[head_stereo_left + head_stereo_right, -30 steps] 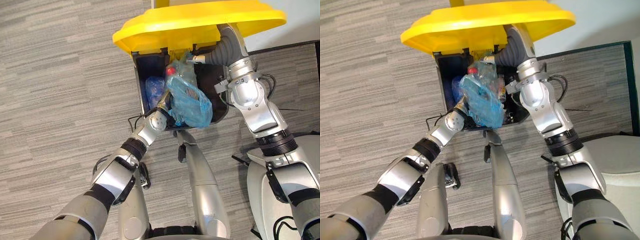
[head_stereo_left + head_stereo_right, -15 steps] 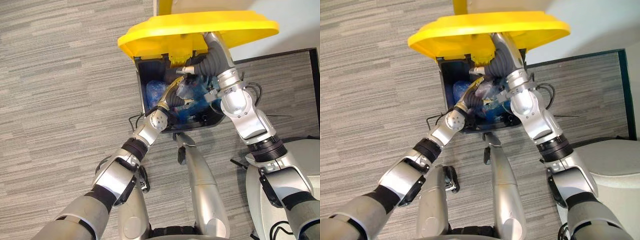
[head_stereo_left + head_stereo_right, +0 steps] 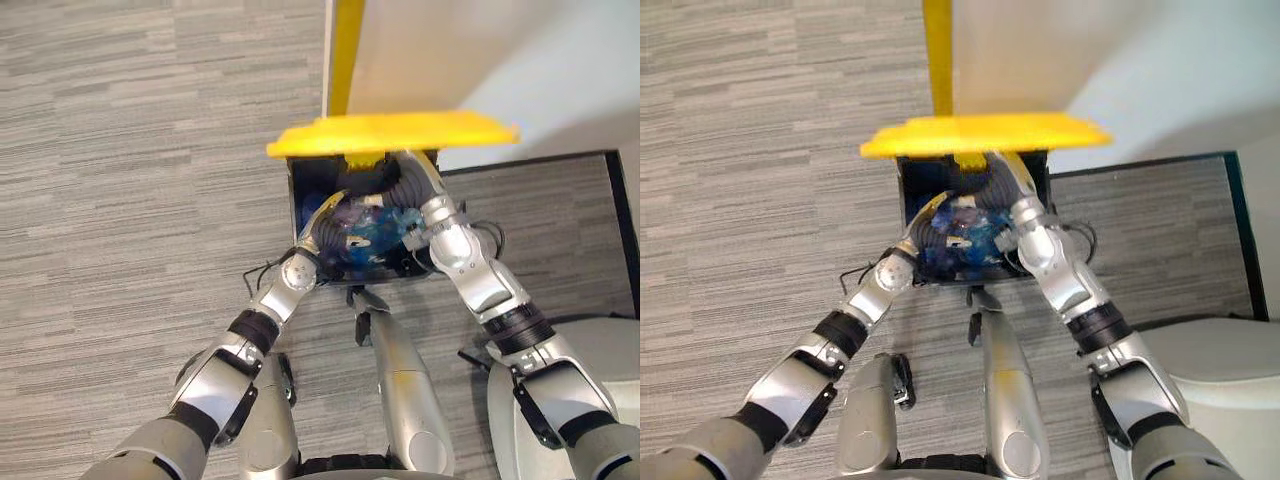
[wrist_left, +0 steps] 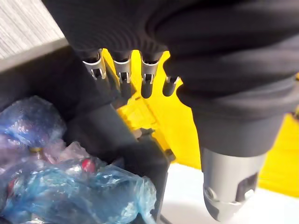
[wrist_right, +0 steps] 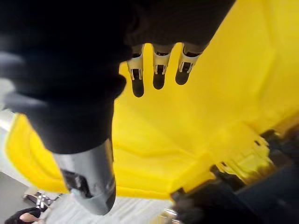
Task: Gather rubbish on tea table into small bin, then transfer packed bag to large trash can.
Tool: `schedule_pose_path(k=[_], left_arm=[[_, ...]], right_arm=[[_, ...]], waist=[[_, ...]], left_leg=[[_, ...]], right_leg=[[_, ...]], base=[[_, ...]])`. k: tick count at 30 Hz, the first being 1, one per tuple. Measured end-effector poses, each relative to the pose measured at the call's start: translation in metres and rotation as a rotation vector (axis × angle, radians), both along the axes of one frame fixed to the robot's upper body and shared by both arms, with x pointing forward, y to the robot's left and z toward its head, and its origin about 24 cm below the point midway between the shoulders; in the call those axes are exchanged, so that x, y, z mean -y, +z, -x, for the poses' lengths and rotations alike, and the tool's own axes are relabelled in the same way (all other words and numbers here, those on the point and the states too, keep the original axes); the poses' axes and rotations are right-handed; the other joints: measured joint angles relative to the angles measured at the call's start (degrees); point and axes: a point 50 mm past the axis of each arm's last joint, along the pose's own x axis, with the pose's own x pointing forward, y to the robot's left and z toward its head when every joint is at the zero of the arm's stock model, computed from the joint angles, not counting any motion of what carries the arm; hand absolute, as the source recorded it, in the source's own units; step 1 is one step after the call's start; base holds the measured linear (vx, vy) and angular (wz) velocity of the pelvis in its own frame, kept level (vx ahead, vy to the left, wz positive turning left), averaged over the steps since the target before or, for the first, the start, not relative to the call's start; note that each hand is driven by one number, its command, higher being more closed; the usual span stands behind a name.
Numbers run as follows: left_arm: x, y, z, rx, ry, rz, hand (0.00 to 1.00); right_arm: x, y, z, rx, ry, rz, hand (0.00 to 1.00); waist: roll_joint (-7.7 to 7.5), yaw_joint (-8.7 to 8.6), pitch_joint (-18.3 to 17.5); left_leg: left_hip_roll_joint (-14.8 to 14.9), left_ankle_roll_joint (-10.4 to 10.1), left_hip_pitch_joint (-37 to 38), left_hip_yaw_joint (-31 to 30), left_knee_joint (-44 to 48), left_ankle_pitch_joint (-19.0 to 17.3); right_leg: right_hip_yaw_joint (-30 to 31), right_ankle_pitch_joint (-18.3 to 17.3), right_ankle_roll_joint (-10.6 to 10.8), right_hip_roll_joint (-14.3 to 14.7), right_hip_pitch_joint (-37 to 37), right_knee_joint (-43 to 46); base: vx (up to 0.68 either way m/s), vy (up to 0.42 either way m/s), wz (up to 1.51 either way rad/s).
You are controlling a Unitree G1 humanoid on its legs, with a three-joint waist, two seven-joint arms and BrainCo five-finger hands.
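Grey carpet (image 3: 120,200); in the trash can (image 3: 298,200), blue bag (image 4: 79,196) lies clear of straight-fingered left hand (image 4: 122,74) and right hand (image 5: 159,70).

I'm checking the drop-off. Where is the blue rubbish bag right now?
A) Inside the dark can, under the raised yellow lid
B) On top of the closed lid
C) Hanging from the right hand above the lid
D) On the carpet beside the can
A: the blue bag lies inside the large trash can beneath the yellow lid, with the left hand straight-fingered above it.
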Motion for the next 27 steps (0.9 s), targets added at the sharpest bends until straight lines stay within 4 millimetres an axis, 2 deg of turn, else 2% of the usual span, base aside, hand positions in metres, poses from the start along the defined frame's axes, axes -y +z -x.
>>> schedule_pose_path(k=[1,2,4,7,8,9,12,15,21,25,27], left_arm=[[-0.019,-0.013,0.01,-0.026,0.042,0.02,0.0],[-0.027,-0.019,0.014,-0.043,0.06,0.033,0.0],[-0.051,-0.045,0.036,-0.117,0.114,0.078,0.0],[-0.076,-0.071,0.063,-0.199,0.201,0.119,0.0],[-0.089,-0.087,0.084,-0.251,0.251,0.156,0.0],[-0.097,-0.096,0.095,-0.28,0.285,0.171,0.0],[-0.121,-0.118,0.128,-0.364,0.41,0.214,0.0],[-0.132,-0.135,0.155,-0.433,0.494,0.245,0.0],[-0.135,-0.167,0.188,-0.593,0.58,0.273,0.0],[-0.146,-0.184,0.208,-0.691,0.65,0.263,0.0],[-0.147,-0.191,0.219,-0.731,0.67,0.255,0.0]], right_arm=[[0.011,-0.016,0.004,-0.057,-0.03,-0.007,0.0],[0.016,-0.023,0.006,-0.076,-0.048,-0.013,0.0],[0.027,-0.043,0.014,-0.142,-0.09,-0.016,0.0],[0.035,-0.068,0.026,-0.222,-0.123,-0.022,0.0],[0.04,-0.087,0.036,-0.287,-0.142,-0.041,0.0],[0.042,-0.096,0.042,-0.32,-0.146,-0.043,0.0],[0.044,-0.114,0.054,-0.393,-0.158,-0.07,0.0],[0.043,-0.126,0.063,-0.446,-0.159,-0.091,0.0],[0.039,-0.157,0.073,-0.569,-0.173,-0.084,0.0],[0.04,-0.181,0.081,-0.666,-0.197,-0.06,0.0],[0.041,-0.185,0.084,-0.685,-0.204,-0.049,0.0]], waist=[[0.1,0.01,-0.3],[0.02,0.04,-0.9],[0.13,0.11,-4.1],[0.11,0.5,-5.3],[0.11,1.05,-7.1],[0.22,1.33,-8.2],[0.24,1.66,-9.4],[0.22,1.72,-10.5],[-0.05,2.5,-12.1],[-1.52,3.21,-13.0],[-1.65,3.16,-13.2]], left_leg=[[-0.2,-0.2,2.5,-0.5,-1.7,0.7],[-0.4,-0.1,3.2,-0.6,-2.3,1.0],[-1.0,0.2,4.3,-0.7,-4.3,1.6],[-1.2,0.3,8.5,-0.9,-6.9,2.4],[-1.5,0.4,10.4,-0.9,-8.9,3.0],[-1.6,0.6,11.1,-0.9,-9.9,3.3],[-1.9,0.6,14.1,-0.9,-13.0,4.2],[-2.4,0.7,16.5,-0.8,-15.0,5.1],[-2.9,0.6,20.1,-0.1,-16.4,5.5],[-3.8,0.6,21.7,0.0,-16.3,5.6],[-4.0,0.6,22.9,-0.1,-16.2,5.6]], right_leg=[[-0.6,-0.1,0.0,0.0,2.5,-0.7],[-0.7,-0.3,-0.2,-0.2,2.9,-0.7],[-0.7,-0.4,0.1,-0.6,3.9,-1.3],[-0.9,-0.9,0.6,-0.7,7.5,-2.1],[-1.0,-1.0,0.4,-0.7,8.9,-2.9],[-1.0,-1.0,0.4,-0.8,9.4,-3.4],[-1.1,-1.1,0.6,-1.0,11.8,-4.6],[-1.1,-1.2,0.6,-0.9,13.3,-5.0],[-0.7,-1.2,0.6,-1.0,16.0,-5.0],[0.0,-1.9,1.6,-1.7,17.1,-4.2],[-0.1,-1.9,1.7,-2.0,18.4,-4.2]], base=[[0.03,-0.059,0.27],[0.01,-0.039,0.21],[0.0,-0.023,0.12],[0.0,-0.008,0.08],[-0.01,-0.003,0.08],[0.01,-0.001,0.06],[-0.01,-0.012,0.05],[0.0,0.011,0.0],[-0.04,0.036,-0.05],[-0.09,0.034,-0.01],[-0.11,0.043,0.02]])
